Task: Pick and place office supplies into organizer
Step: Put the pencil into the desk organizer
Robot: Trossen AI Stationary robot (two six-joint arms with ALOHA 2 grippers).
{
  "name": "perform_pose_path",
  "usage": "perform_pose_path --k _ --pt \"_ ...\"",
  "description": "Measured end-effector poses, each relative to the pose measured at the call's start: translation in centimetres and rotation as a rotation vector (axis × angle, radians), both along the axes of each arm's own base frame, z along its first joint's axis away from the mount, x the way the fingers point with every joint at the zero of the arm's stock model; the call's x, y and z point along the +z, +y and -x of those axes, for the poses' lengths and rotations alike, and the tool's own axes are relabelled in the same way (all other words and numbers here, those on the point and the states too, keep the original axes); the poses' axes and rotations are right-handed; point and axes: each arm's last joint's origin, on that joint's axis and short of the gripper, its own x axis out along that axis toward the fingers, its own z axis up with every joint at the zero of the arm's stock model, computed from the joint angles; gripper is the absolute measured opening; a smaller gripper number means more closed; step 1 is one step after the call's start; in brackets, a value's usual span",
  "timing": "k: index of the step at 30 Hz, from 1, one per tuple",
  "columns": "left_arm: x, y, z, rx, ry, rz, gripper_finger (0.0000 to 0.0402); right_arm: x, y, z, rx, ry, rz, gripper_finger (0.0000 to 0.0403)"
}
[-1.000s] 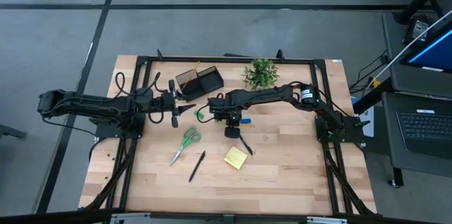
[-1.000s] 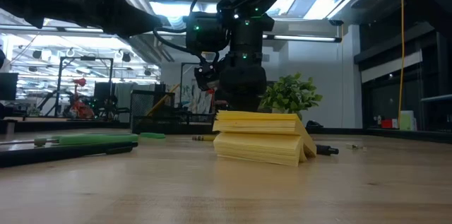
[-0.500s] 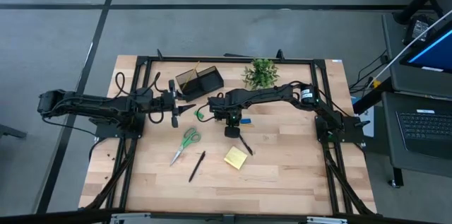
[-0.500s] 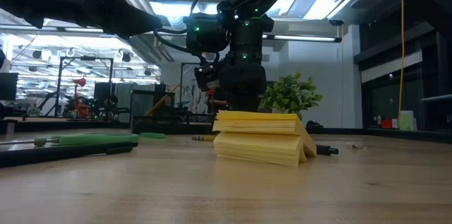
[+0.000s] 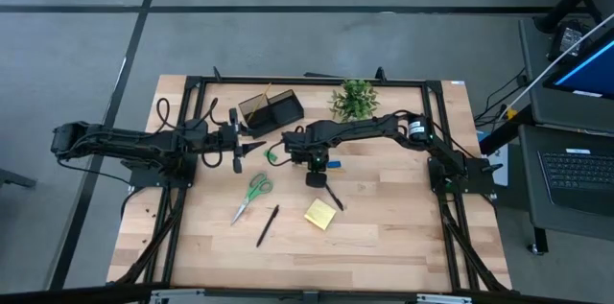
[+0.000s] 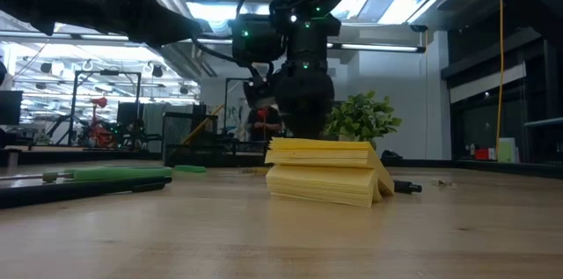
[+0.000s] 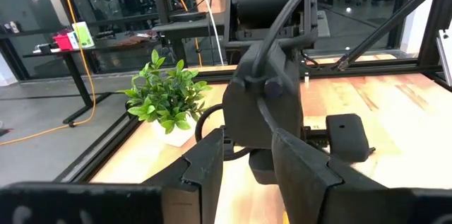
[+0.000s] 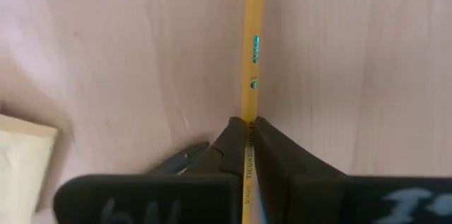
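Observation:
My right gripper (image 5: 314, 179) points down at the table's middle, just far of the yellow sticky-note pad (image 5: 320, 213), and is shut on a yellow wooden pencil (image 8: 251, 47). In the low view the pad (image 6: 325, 171) hides its fingertips. My left gripper (image 5: 251, 148) hangs open and empty near the black organizer (image 5: 271, 109). Flat on the table lie the green-handled scissors (image 5: 251, 195), one black pen (image 5: 268, 224), a second pen (image 5: 333, 195), the blue block (image 5: 333, 163) and the green block (image 5: 271, 157). My right gripper pinches the pencil's shaft (image 8: 248, 114) between its two fingers, coming from above and pointing down. The fingers close across the pencil. The long end with the green band stretches away level over the wood. Whether it rests on the table or is just clear, I cannot tell.
A small potted plant (image 5: 353, 99) stands at the far edge, right of the organizer. A black frame rail (image 5: 307, 81) runs along the table's far side. Bare wood lies along the near edge (image 5: 384, 256).

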Motion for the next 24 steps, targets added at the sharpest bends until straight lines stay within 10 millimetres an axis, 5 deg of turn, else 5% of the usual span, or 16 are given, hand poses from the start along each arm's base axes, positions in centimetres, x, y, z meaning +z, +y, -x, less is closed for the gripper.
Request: perform_pose_path --k 14,24 --pt "0.0 0.0 0.0 0.000 0.000 0.000 0.0118 1.7 -0.1 -0.8 0.001 -0.048 0.006 0.0018" --pt "0.8 -0.1 0.5 -0.003 -0.045 -0.091 0.0118 5.0 -0.2 -1.7 0.029 -0.112 0.018 0.0004"
